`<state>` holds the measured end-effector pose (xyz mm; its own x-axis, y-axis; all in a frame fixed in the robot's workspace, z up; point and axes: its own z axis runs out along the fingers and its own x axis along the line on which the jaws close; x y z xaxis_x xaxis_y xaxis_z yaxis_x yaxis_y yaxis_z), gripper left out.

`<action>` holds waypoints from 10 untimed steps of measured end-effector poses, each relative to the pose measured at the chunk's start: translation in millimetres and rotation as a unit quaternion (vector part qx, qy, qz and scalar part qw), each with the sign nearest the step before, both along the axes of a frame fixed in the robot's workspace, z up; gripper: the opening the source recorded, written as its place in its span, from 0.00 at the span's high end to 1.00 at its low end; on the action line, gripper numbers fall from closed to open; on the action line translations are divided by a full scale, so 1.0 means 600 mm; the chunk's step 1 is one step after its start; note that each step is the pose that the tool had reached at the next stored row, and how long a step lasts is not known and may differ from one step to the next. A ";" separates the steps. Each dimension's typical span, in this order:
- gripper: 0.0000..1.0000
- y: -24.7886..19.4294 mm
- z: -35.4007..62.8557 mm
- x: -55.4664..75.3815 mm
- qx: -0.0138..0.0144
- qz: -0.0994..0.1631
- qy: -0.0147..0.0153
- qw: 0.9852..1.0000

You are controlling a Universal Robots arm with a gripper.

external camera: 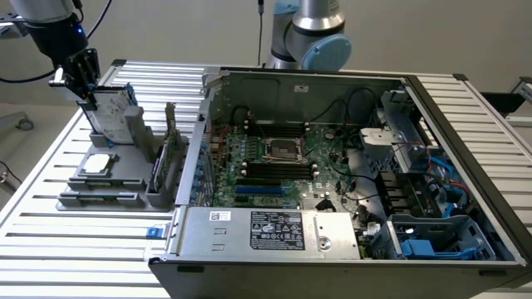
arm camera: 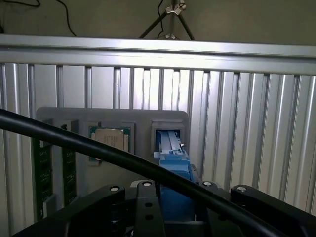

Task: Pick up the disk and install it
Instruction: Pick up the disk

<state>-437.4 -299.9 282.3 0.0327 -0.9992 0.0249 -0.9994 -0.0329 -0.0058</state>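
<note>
Right now my gripper (external camera: 86, 93) sits at the top edge of the disk (external camera: 116, 118), which stands upright in the grey holder (external camera: 116, 202) beneath me. Whether it is clamped I cannot tell. I judge a square, centred hold on its edges best; the open computer case (external camera: 299, 87) lies farther off.

My end effector (external camera: 83, 87) hangs at the exterior view's far left, pointing downward from my dark wrist (external camera: 54, 34) above it. Another arm's joint (external camera: 320, 40), grey with a pale blue cap, stands at the back. In the wrist view, my black cable (arm camera: 123, 158) slants across my dark linkage (arm camera: 111, 202).
</note>
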 end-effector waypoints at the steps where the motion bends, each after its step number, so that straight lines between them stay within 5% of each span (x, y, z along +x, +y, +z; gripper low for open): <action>1: 0.67 0.0000 0.000 0.000 0.000 0.000 0.000 1.000; 10: 0.67 0.0000 0.000 0.000 0.000 0.000 0.000 1.000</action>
<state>-437.4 -299.9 282.3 0.0328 -0.9992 0.0248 -0.9994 -0.0329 -0.0058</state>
